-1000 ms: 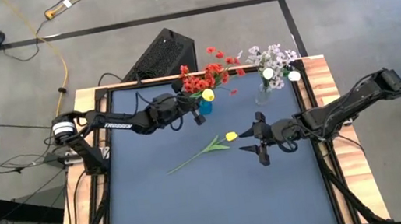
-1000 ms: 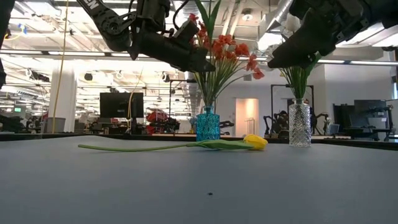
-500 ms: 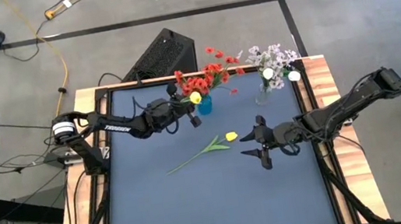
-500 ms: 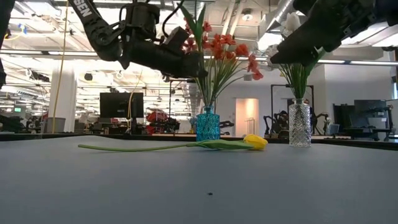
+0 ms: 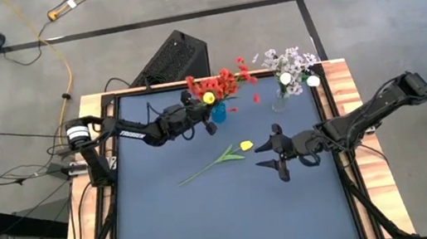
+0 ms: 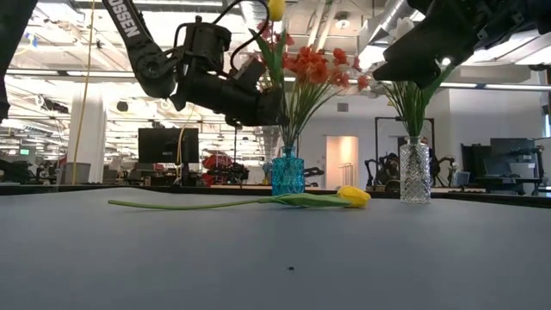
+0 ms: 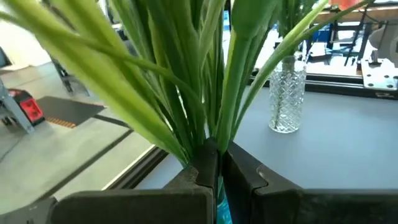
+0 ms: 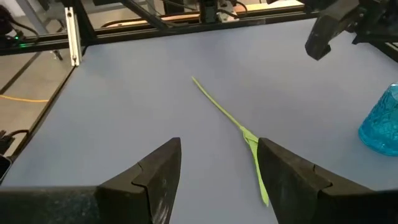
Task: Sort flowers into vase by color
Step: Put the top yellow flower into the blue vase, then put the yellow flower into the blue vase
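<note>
Two vases: a blue vase (image 6: 287, 172) and a clear glass vase (image 6: 414, 170). Two yellow tulips, one lying (image 5: 246, 145) in front of the blue vase.

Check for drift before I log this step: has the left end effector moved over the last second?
Yes. The left end effector, shut on a yellow tulip's stem, has lowered toward the blue vase in the low view.

Yellow tulip (image 5: 246, 145), green stem; blue vase (image 6: 287, 172); clear diamond-cut vase (image 6: 414, 171); red blossoms (image 5: 219, 83).
</note>
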{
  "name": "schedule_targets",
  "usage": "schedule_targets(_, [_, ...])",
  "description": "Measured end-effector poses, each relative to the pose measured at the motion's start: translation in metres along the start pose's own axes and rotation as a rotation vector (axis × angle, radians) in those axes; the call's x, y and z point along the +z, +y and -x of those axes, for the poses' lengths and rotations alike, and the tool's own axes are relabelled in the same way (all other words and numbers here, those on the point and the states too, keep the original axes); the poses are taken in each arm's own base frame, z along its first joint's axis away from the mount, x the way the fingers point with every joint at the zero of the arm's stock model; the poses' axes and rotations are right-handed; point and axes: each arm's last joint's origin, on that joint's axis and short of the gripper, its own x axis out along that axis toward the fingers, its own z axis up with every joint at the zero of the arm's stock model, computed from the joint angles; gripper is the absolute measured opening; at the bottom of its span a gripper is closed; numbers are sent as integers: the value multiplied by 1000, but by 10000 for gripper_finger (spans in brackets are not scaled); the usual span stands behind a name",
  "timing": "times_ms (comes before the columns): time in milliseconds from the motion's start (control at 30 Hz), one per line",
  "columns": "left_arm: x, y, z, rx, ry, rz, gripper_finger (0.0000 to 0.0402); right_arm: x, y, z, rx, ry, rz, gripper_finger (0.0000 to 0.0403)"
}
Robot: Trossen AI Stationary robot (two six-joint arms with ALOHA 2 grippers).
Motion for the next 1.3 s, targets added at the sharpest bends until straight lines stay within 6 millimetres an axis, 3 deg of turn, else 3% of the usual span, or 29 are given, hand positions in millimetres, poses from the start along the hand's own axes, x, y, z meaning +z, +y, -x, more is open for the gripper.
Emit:
schedule_targets(500, [-8, 7, -2, -10, 70, 106, 8, 0, 1, 0, 6, -1, -8, 239])
schedule_targets(1000, [-3, 6, 0, -74, 136, 99, 126, -2, 8, 2, 35, 6, 5, 239])
schedule_targets(1300, [24, 8, 5, -157, 339, 57, 165, -2, 7, 2, 30, 4, 6, 239])
